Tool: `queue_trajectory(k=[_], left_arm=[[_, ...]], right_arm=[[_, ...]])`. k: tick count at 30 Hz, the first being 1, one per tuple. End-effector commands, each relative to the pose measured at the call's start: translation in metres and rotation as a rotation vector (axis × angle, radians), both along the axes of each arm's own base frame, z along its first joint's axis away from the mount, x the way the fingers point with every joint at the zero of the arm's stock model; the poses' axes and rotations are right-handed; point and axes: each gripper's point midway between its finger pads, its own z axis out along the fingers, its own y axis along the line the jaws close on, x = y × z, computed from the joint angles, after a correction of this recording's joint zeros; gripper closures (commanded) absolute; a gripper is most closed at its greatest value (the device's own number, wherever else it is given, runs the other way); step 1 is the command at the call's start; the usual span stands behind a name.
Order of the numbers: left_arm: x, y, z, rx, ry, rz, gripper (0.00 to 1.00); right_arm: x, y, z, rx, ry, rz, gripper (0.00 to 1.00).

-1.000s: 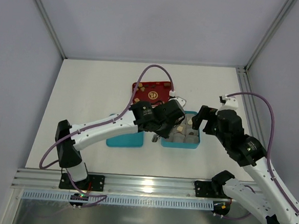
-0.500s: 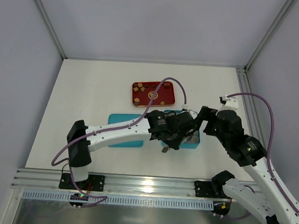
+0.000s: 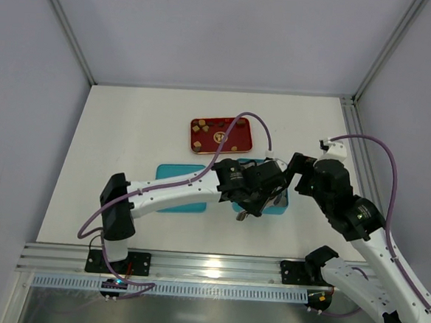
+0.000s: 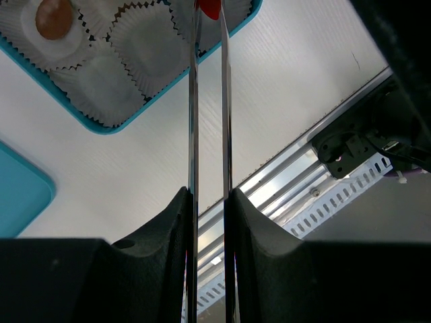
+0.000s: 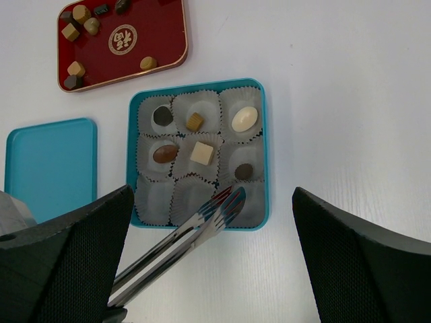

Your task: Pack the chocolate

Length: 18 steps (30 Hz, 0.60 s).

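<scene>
Right wrist view, chocolate (image 5: 202, 153) in box beyond parted right jaws, beside tongs (image 5: 195, 227)

1. Metal tongs (image 5: 182, 239) slant in from the near left, with their tips over the near row of the teal box (image 5: 264, 155).
2. A teal lid (image 5: 50, 168) lies just left of the box, and a red tray (image 5: 165, 33) sits beyond it.
3. Bare white table (image 5: 350, 121) opens to the box's right, seemingly the freest approach.

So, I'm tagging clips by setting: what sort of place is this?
Probably a robot lab enclosure: plain grey walls, an aluminium mounting rail at the near edge, and a white table.
</scene>
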Motion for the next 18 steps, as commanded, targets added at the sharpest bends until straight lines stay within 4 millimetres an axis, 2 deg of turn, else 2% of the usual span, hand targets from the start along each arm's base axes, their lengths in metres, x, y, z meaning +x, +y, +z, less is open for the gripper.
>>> queue_trajectory(k=[1,18], left_arm=[[0.0007,-0.0167,0.0146,-0.063,-0.018,-0.018,0.75],[0.0011,-0.0160,0.0114,-0.043,-0.023,-0.029,0.68]], right_arm=[[0.0019,0.0054,0.0057,0.024,-0.026,0.018,0.00],[0.0021,0.0058,0.0056,0.029,-0.029,0.018,0.00]])
